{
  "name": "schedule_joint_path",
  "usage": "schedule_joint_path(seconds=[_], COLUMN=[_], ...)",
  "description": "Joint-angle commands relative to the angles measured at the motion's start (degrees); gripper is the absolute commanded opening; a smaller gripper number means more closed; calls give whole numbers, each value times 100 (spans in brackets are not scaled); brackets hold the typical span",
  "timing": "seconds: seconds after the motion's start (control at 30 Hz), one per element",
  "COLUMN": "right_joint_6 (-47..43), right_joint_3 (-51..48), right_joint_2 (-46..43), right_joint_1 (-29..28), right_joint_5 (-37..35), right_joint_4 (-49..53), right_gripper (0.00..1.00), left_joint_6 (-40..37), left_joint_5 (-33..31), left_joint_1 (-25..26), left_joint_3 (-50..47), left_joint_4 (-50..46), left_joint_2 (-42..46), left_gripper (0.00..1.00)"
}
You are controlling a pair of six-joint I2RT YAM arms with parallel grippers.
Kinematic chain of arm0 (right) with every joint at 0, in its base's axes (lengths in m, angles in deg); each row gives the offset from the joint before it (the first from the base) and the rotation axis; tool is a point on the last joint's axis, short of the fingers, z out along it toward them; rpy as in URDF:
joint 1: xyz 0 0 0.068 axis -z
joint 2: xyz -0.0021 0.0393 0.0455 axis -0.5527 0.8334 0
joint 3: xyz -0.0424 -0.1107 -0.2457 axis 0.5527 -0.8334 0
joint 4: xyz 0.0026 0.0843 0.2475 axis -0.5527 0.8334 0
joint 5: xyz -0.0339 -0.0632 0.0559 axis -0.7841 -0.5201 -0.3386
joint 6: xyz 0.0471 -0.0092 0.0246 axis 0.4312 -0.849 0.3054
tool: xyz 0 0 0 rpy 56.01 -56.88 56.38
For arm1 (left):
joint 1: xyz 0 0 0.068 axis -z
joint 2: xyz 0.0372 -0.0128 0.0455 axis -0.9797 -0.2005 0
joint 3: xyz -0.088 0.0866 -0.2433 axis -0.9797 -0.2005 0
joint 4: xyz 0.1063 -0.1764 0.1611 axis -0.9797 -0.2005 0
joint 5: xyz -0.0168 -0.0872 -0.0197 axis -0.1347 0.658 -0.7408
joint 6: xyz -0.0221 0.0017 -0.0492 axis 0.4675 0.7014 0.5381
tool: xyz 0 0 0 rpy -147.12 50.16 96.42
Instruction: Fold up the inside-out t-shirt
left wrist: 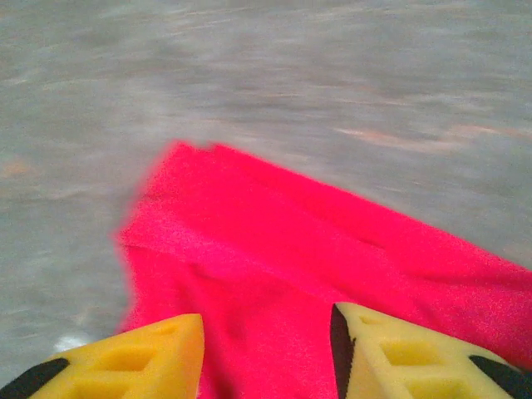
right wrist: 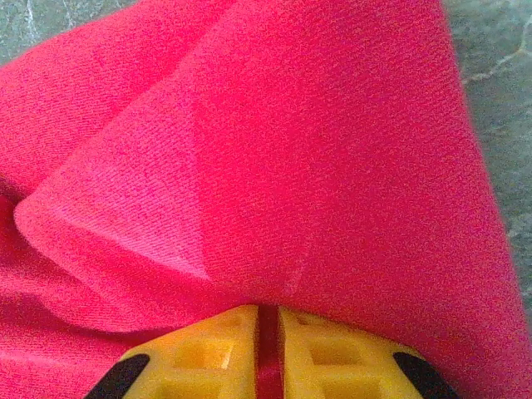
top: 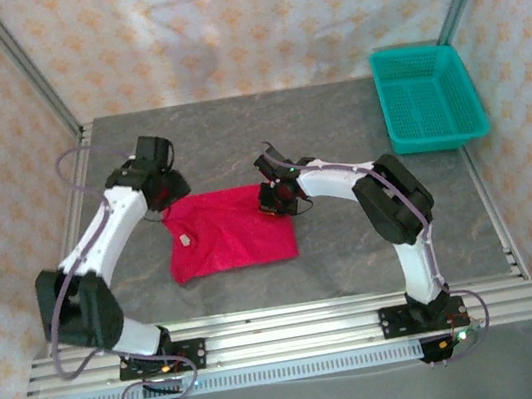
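**Operator A:** Where is the t-shirt (top: 229,231) lying at this step?

**Operator B:** It is lying flat near the middle of the surface (top: 337,138) as a rough rectangle, with its white tag (top: 185,240) showing near the left edge. We are working along its far edge.

**Operator A:** What are the two pincers doing?

**Operator B:** The right pincer (right wrist: 268,320) is clamping a ridge of red cloth at the far right corner, with a thin strip of fabric sitting between its nearly closed fingers (right wrist: 224,332). The left pincer (left wrist: 266,320) is hovering over the far left corner with its fingers (left wrist: 158,345) spread apart. We are seeing cloth below the gap, but nothing gripped.

**Operator A:** How are we doing this step well?

**Operator B:** We are judging that the far edge is being taken up for a fold toward the near edge. We are advising as follows:
- Bring the left pincer down until its fingers are straddling every layer at the corner, and close it fully before lifting.
- Raise both corners level, with the edge taut between them, to avoid sagging or twisting.
- Lay the far edge down matching the near edge.

**Operator A:** Is anything obstructing us?

**Operator B:** No. The teal basket (top: 426,93) is standing well apart, at the far right of the surface.
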Motion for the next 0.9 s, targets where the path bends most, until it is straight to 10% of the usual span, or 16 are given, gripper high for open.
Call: schedule_joint_path(seconds=[0.0, 0.33, 0.67, 0.87], right_joint_6=[111, 95, -53, -253], right_joint_3=[-154, -331, -473, -134], right_joint_2=[-33, -105, -410, -834], right_joint_1=[81, 205, 349, 345], right_joint_5=[-497, -1048, -1220, -885], right_joint_4=[244, 607, 761, 854], right_gripper=[16, 16, 17, 22], left_joint_6=[1352, 1162, -1, 286], left_joint_5=[863, 795, -596, -165], left_joint_1=[587, 696, -131, 79], left_joint_3=[-978, -1675, -1277, -895], left_joint_4=[1338, 1456, -640, -619], left_joint_2=[240, -1011, 139, 523], left_gripper=[40, 38, 45, 45])
